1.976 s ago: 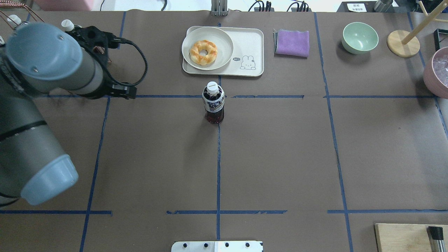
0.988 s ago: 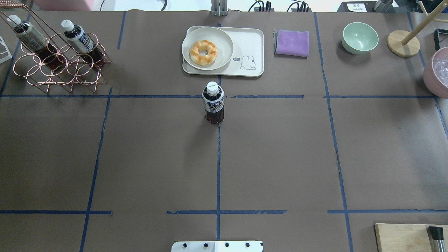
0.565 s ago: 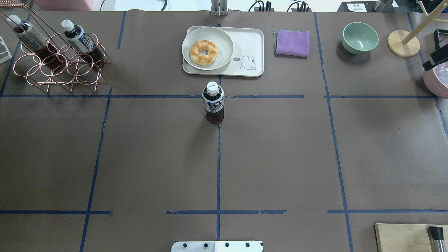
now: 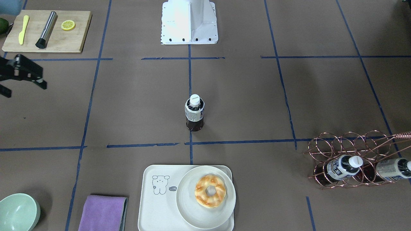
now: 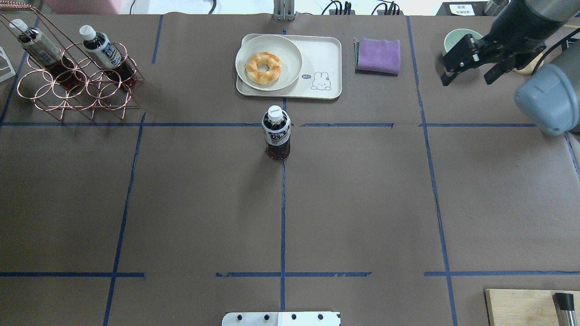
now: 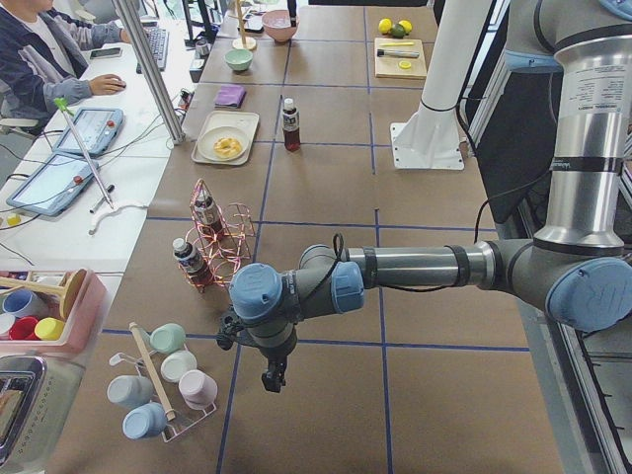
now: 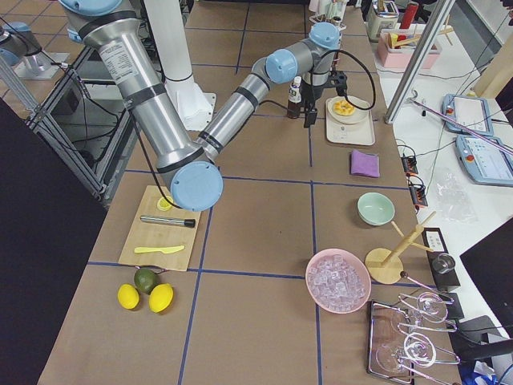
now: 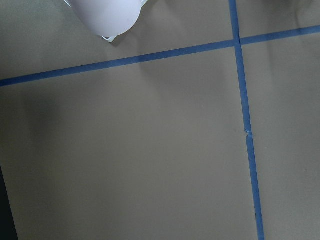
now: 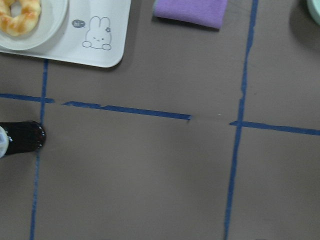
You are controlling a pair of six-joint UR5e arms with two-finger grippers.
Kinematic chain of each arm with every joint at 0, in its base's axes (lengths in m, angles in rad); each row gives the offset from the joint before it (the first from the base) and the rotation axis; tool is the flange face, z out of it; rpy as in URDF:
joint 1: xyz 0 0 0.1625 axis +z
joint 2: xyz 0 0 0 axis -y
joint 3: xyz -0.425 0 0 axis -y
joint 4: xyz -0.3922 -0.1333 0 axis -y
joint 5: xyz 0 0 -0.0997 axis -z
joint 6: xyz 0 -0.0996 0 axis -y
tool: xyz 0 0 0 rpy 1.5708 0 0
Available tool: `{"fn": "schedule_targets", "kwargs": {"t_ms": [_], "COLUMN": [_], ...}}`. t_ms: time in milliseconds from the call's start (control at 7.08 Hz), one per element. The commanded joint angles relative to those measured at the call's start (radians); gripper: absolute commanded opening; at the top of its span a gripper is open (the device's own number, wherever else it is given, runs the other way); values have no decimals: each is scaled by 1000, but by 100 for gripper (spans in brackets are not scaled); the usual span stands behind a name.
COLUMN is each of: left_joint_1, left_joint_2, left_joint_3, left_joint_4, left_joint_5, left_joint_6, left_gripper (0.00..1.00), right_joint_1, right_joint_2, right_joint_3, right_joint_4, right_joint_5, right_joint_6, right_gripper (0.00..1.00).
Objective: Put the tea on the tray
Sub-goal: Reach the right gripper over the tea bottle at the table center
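Brown paper crossed with blue tape point(image 5: 282, 217) covered the bench point(image 5: 362, 203). Clock directions here are read in the overhead view, with the tea as the centre.

The left end effector point(image 6: 273, 380) showed only in the side view from the robot's left. It hung pointing down over the bench end, far from the tea, and it was released. A copper wire rack point(image 5: 68, 90) stood between 9 and 10 o'clock, well apart. A folded purple cloth point(image 5: 379, 55) lay at 2 o'clock, just beside the tray. Further right, the right end effector point(image 5: 467, 81) hung released, fingers spread wide, grasping nothing and partly hiding a pale green bowl point(image 5: 456, 36). A wooden board point(image 5: 521, 308) sat at 4 o'clock.

Only bare paper and one tape line lay between tea and tray.

The tea point(image 5: 276, 133) stood upright on the centre tape line. It was a small clear bottle of dark brown liquid with a white cap and a whitish label with dark lettering.

The rack held two bottles point(image 5: 103, 47) of the same kind, leaning. The tray point(image 5: 324, 50), at 12 o'clock and near, bore a round plate point(image 5: 291, 61) on its left part, with a doughnut point(image 5: 263, 68) on it. Its right part showed only the small line drawing.
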Motion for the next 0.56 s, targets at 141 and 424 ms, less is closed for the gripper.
{"fn": "schedule_targets", "kwargs": {"t_ms": [141, 424], "left_joint_1": [0, 0], "left_joint_2": [-1, -1], "left_joint_3": [-1, -1], "left_joint_4": [-1, -1], "left_joint_5": [-1, -1], "left_joint_6": [0, 0], "left_gripper": [100, 100], "right_joint_1": [-274, -441], "right_joint_2": [128, 212], "right_joint_3": [-1, -39], "right_joint_4": [231, 272], "right_joint_5": [-294, -586], "right_joint_6": [436, 549], "right_gripper": [99, 99]}}
